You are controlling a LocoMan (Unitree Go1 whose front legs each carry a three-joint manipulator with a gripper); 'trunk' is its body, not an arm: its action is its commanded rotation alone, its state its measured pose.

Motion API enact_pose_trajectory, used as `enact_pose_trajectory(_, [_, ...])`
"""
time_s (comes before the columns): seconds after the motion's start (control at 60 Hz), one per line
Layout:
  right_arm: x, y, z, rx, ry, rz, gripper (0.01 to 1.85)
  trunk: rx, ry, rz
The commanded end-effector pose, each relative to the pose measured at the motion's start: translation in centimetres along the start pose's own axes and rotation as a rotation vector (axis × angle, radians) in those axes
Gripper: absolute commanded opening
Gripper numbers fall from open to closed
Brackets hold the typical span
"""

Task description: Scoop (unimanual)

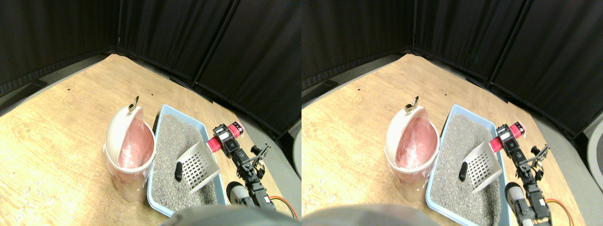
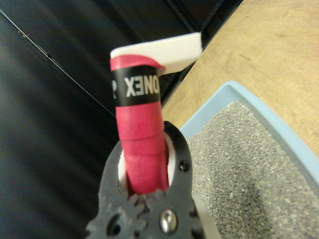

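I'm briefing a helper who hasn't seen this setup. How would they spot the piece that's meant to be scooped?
Find the pale blue litter tray of grey litter beside the white bin with the pink liner. In the litter, just left of the white slotted scoop, lies a small dark lump, the only black thing on the grey grains.

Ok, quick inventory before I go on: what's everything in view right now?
Litter tray: one, light blue, filled with grey litter, on the wooden table.
Dark lump: one, black, on the litter beside the scoop's blade.
Scoop: one, white slotted blade, red-wrapped handle, blade over the litter.
Bin: one, white with pink liner, lid open, left of the tray.
Curtains: black, behind.
Right pincer: dark, clamped on the scoop's handle.
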Motion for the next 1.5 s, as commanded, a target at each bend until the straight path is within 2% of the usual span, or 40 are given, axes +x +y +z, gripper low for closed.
enact_pose_trajectory(0.017, [-0.1,1.4,-1.6,0.097,0.073,0.08,0.15,0.001,0.035,0.038])
enact_pose_trajectory(0.1, [0.1,1.4,-2.2,0.165,0.106,0.035,0.28,0.0,0.034,0.043])
enact_pose_trajectory(0.133, [0.2,1.2,-2.5,0.212,0.115,0.013,0.23,0.0,0.034,0.043])
enact_pose_trajectory(0.167, [0.3,1.0,-2.8,0.239,0.138,-0.016,0.06,0.0,0.034,0.043])
enact_pose_trajectory(0.2, [0.3,0.9,-3.1,0.24,0.146,-0.029,0.06,0.003,0.033,0.039])
enact_pose_trajectory(0.217, [0.4,0.6,-3.5,0.242,0.15,-0.044,0.13,0.005,0.033,0.037])
enact_pose_trajectory(0.25, [0.4,0.4,-3.8,0.255,0.153,-0.053,0.15,0.008,0.032,0.033])
enact_pose_trajectory(0.333, [0.4,-0.3,-4.7,0.277,0.167,-0.088,0.06,0.012,0.031,0.023])
enact_pose_trajectory(0.417, [0.0,-1.5,-5.5,0.308,0.2,-0.13,0.06,0.022,0.032,0.01])
enact_pose_trajectory(0.583, [-0.8,-3.1,-5.9,0.332,0.174,-0.156,0.06,0.036,0.028,-0.014])
enact_pose_trajectory(0.767, [-1.3,-4.4,-5.9,0.532,0.141,-0.21,0.06,0.044,0.023,-0.025])
enact_pose_trajectory(0.817, [-1.4,-5.1,-6.4,0.635,0.134,-0.252,0.06,0.045,0.023,-0.029])
enact_pose_trajectory(0.917, [-1.5,-5.7,-6.8,0.712,0.104,-0.273,0.06,0.048,0.018,-0.033])
enact_pose_trajectory(0.95, [-1.7,-6.0,-7.0,0.786,0.108,-0.332,0.06,0.048,0.018,-0.035])
enact_pose_trajectory(0.983, [-1.7,-6.3,-7.2,0.822,0.104,-0.351,0.06,0.048,0.018,-0.035])
enact_pose_trajectory(1.05, [-1.8,-6.8,-7.7,0.903,0.079,-0.387,0.06,0.049,0.015,-0.038])
enact_pose_trajectory(1.1, [-1.9,-7.0,-8.1,0.932,0.046,-0.388,0.06,0.05,0.012,-0.039])
enact_pose_trajectory(1.183, [-2.1,-7.1,-8.3,0.982,0.03,-0.434,0.06,0.053,0.006,-0.042])
enact_pose_trajectory(1.25, [-2.3,-7.0,-8.3,1.034,-0.07,-0.402,0.06,0.055,0.001,-0.044])
enact_pose_trajectory(1.317, [-2.5,-7.0,-8.1,1.093,-0.126,-0.425,0.06,0.057,-0.004,-0.044])
enact_pose_trajectory(1.45, [-2.7,-7.1,-7.7,1.126,-0.215,-0.411,0.06,0.058,-0.014,-0.045])
enact_pose_trajectory(1.5, [-2.7,-7.3,-7.4,1.152,-0.288,-0.399,0.06,0.057,-0.016,-0.046])
